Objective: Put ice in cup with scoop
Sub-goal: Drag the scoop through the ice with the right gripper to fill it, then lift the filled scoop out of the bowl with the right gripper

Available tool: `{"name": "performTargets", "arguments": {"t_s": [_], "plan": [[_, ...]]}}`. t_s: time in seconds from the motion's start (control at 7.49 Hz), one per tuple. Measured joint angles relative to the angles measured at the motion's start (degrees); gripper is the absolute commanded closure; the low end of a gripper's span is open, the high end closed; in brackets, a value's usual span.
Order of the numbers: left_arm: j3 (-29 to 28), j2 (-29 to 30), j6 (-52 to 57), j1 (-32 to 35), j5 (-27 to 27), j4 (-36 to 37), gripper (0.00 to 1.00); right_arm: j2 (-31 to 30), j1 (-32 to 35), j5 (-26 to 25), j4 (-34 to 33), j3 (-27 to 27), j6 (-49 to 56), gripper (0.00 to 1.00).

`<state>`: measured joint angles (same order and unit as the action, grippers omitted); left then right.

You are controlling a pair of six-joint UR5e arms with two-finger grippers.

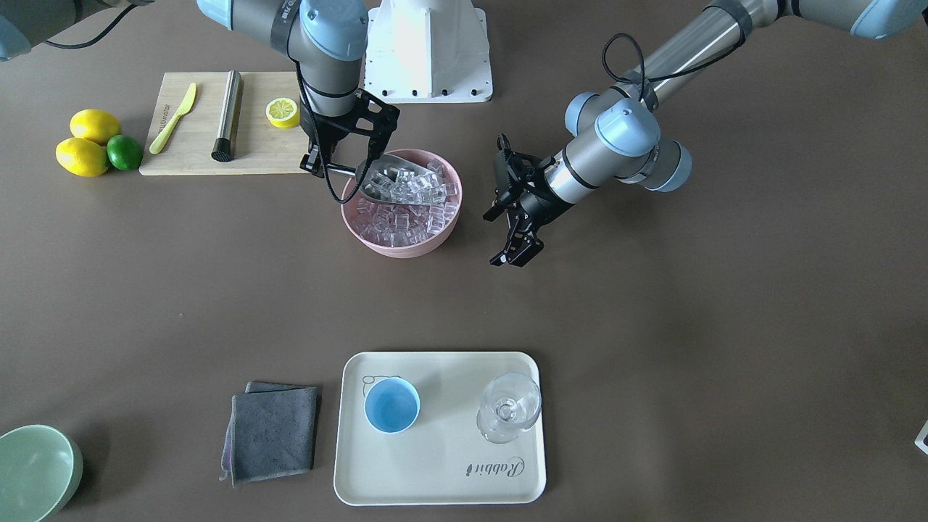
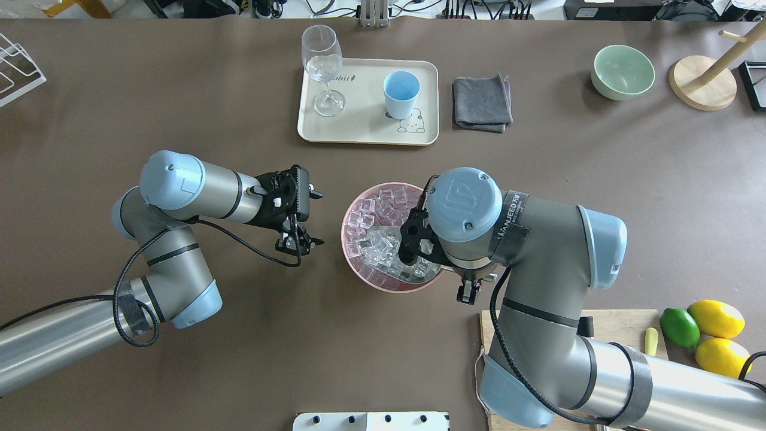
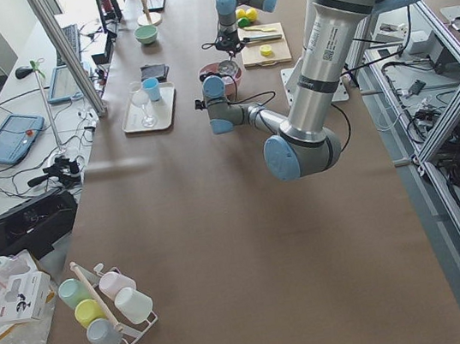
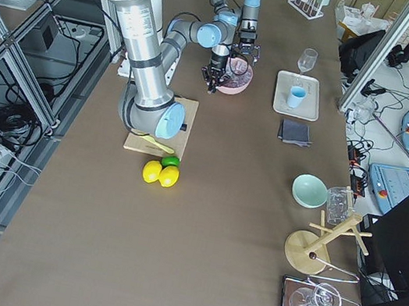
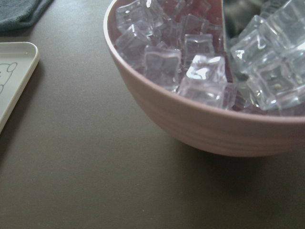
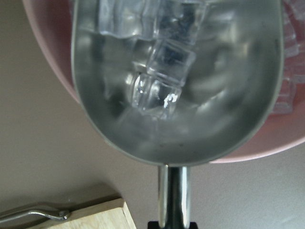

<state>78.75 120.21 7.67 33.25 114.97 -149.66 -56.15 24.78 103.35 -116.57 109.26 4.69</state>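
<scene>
We see right gripper (image 1: 341,165) clamping scoop (image 6: 228,95) handle, shiny trough cradling glassy ice (image 6: 162,81); left gripper (image 2: 317,218) spread wide.

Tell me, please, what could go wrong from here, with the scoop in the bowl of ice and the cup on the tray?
The scoop looks about as wide as the cup, so poured ice may spill onto the tray.
The right gripper holds only the thin rod handle in its jaws; the loaded scoop could twist and drop cubes on the way.
The stemmed glass stands beside the cup and might be knocked.
</scene>
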Motion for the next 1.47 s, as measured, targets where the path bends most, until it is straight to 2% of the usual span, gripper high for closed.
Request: {"name": "performTargets", "arguments": {"t_s": [0.4, 0.93, 1.2, 1.47], "plan": [[0.00, -0.22, -0.02, 0.05, -0.01, -0.02, 0.01, 1.38, 1.38, 1.31, -4.09, 1.71, 1.52, 1.00], [0.05, -0.39, 0.02, 0.06, -0.01, -0.02, 0.01, 2.12, 3.37, 2.18, -4.84, 1.44, 1.97, 1.00], [0.08, -0.41, 0.10, 0.06, -0.01, -0.02, 0.01, 3.08, 5.55, 2.54, -4.80, -0.25, 2.03, 1.00], [0.09, -0.41, 0.15, 0.06, 0.03, -0.02, 0.01, 3.78, 9.84, 5.92, -4.61, -2.88, 2.02, 1.00]]}}
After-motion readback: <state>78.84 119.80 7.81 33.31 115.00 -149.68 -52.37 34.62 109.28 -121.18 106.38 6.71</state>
